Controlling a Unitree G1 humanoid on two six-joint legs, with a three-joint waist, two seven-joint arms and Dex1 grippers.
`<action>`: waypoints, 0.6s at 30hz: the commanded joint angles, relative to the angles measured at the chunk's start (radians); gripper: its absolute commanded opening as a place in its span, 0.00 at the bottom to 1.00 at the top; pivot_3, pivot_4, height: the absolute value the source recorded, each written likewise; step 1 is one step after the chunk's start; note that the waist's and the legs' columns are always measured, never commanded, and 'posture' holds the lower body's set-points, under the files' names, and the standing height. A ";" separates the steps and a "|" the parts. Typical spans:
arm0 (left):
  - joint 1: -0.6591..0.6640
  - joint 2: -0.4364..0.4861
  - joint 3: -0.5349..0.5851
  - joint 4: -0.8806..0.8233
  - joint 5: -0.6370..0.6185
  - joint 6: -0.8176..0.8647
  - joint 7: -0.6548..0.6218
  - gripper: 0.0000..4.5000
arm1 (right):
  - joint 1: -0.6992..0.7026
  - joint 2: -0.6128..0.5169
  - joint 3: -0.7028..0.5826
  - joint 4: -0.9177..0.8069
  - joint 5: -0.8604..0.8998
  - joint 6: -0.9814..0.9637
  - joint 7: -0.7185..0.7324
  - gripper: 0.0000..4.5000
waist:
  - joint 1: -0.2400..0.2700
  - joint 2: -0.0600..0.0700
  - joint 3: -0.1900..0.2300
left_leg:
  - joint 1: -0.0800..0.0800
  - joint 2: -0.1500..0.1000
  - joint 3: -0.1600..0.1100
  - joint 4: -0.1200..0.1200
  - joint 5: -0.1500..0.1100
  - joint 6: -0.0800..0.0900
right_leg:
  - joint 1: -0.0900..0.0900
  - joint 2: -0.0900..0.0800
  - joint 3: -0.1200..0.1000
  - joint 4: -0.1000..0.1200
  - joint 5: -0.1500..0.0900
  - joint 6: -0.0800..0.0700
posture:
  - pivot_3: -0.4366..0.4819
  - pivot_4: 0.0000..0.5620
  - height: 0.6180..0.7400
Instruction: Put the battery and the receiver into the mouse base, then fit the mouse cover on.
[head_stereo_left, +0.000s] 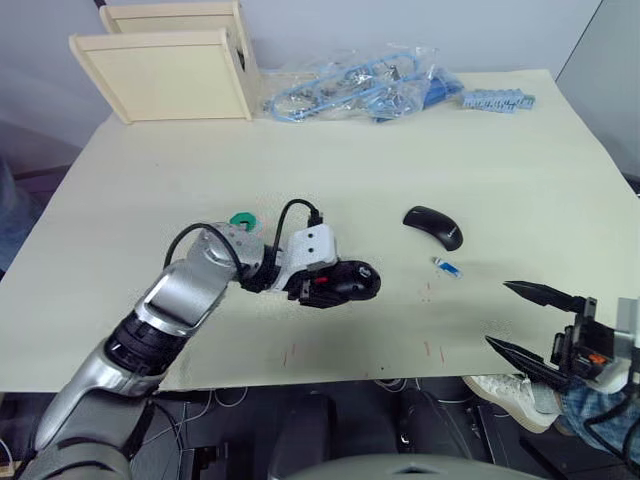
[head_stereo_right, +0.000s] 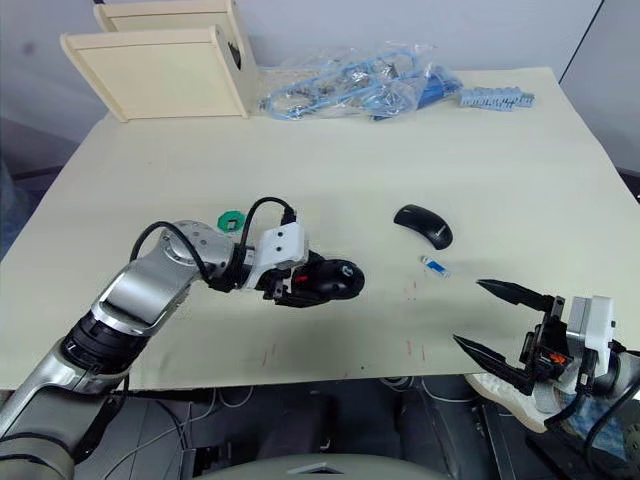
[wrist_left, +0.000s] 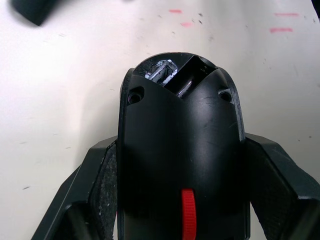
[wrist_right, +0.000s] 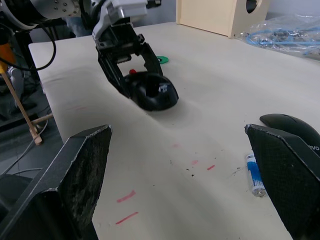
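My left gripper (head_stereo_left: 335, 283) clamps the base (head_stereo_left: 345, 281) above the table (head_stereo_left: 500, 180), carrying it. My right gripper (head_stereo_left: 520, 320) gapes wide near the battery (head_stereo_left: 447, 267), beside the cover (head_stereo_left: 433, 226).

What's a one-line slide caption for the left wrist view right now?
Left tool grips the mouse base above the table, its open compartment facing away.

Black mouse base (head_stereo_left: 345, 282) with red wheel; glossy black mouse cover (head_stereo_left: 433, 226); blue-and-white battery (head_stereo_left: 447, 267); green disc (head_stereo_left: 243, 221); cream worktop (head_stereo_left: 500, 180) flecked with red marks; black-fingered left pincer (wrist_left: 180, 165).
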 joint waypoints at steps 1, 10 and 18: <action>-0.029 -0.033 -0.031 0.013 0.046 -0.014 0.033 0.65 | 0.016 -0.012 -0.043 -0.038 0.024 0.001 0.003 1.00 | 0.000 0.000 0.000 | 0.000 0.000 0.000 0.000 0.000 0.000 | 0.000 0.000 0.000 0.000 0.000 0.000 | 0.48 0.27 1.00; -0.090 -0.122 -0.102 0.144 0.119 -0.053 0.034 0.65 | -0.018 -0.037 -0.037 -0.028 0.020 0.032 0.000 1.00 | -0.003 0.000 0.000 | 0.000 0.000 0.000 0.000 0.000 0.000 | 0.000 0.000 0.000 0.000 0.000 0.000 | 0.48 0.27 1.00; -0.066 -0.141 -0.147 0.172 0.169 -0.078 0.030 0.65 | -0.106 -0.052 0.002 -0.014 -0.069 0.150 -0.182 1.00 | 0.000 0.000 -0.001 | 0.000 0.000 0.000 0.000 0.000 0.000 | 0.000 0.000 0.000 0.000 0.000 0.000 | 0.48 0.27 1.00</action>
